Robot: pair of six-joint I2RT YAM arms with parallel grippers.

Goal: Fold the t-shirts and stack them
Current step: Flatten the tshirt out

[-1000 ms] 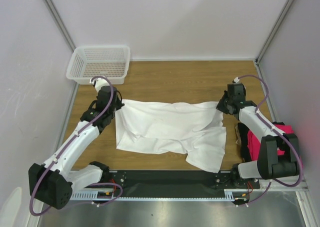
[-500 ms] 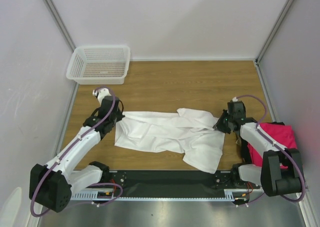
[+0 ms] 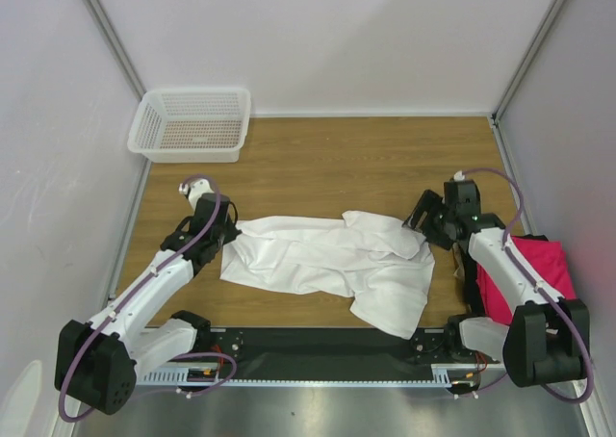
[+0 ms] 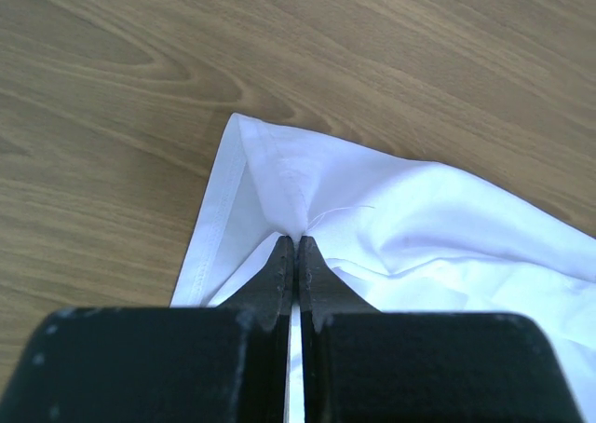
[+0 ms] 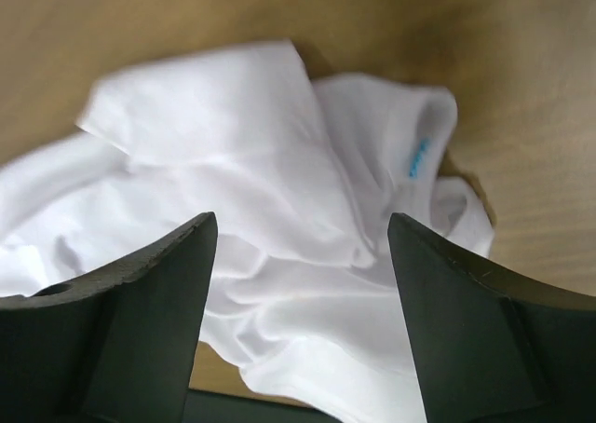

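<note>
At the centre of the surface (image 3: 337, 158): the white t-shirt (image 3: 327, 259) lies rumpled and part-folded. Its long axis runs left to right across the top view, and one flap trails toward the lower right.
Left hand (image 3: 229, 233): pressed together on the shirt's left corner. In the wrist view the hem is pinched between the fingertips, low over the wood.
Right hand (image 3: 428, 220): spread wide and gripping nothing, it hovers just over the shirt's right end. The small blue tag (image 5: 418, 157) shows at the right of its wrist view.
Relation that matters: the shirt spans from one hand to the other. Its free right end lies directly under the right hand, so that arm is the nearer one for a fresh grip there.
Basket (image 3: 188, 153): at the upper left of the frame, well apart from the shirt, with nothing visible inside.
Right edge of the frame: the magenta-pink t-shirt (image 3: 544, 264) lies under the right forearm. A dark cloth beside it, probably the black t-shirt (image 3: 473, 281), is mostly hidden by the arm.
Stack: judged not yet begun, since no shirt lies neatly folded.
</note>
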